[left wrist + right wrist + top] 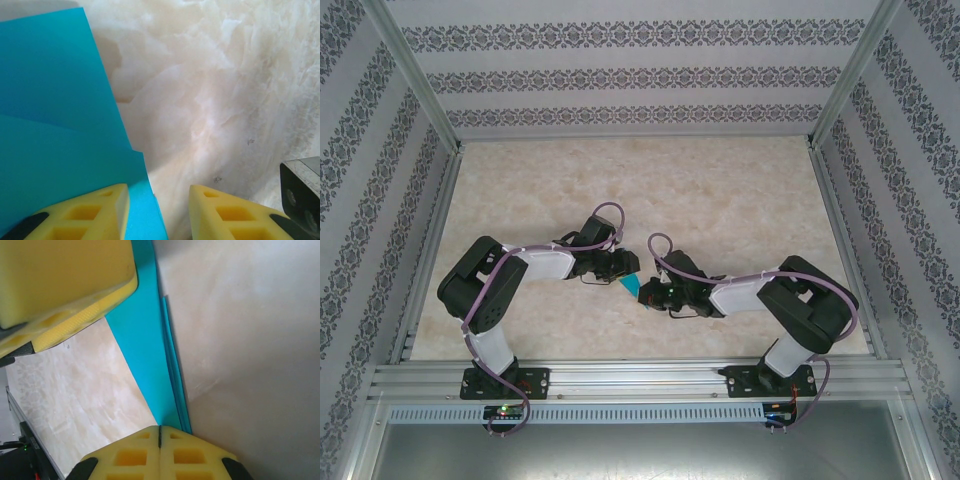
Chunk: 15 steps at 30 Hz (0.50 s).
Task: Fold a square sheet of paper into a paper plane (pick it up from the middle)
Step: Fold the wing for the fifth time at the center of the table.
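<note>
Right jaws pinching folded teal paper [150, 370]; left jaws half-parted beside it.

The paper [55, 125] is plain teal-blue. The fingers [220, 212] are yellow with black bases; the arms [545, 265] are black and white with lilac cables [608, 206]. The table [720, 190] is cream with marbled veining, and the walls [620, 80] are white with bands of grey floral pattern.

Bright, even light; both wrist views slightly soft.
</note>
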### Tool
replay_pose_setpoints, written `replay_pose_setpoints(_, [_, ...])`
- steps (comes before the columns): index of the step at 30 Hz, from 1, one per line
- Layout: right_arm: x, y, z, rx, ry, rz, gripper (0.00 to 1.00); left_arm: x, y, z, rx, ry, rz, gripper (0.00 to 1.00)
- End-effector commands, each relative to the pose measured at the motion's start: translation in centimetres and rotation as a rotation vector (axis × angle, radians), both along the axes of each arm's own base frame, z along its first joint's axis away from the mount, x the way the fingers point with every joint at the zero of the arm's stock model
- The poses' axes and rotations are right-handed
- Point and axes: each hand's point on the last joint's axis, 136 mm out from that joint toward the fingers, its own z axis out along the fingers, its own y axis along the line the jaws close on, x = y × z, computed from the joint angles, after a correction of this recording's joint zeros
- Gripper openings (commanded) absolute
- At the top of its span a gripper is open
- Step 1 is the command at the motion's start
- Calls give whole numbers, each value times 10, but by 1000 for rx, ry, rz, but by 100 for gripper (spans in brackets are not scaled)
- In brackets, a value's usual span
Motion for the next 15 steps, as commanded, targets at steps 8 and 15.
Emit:
replay_pose_setpoints(8, [-35,-32,-20,-72,86,2,5,-13,13,-24,90,65,2,39])
replay_pose_setpoints(15, [-39,-34,-20,-68,81,-7,5,-14,13,-25,90,67,1,39])
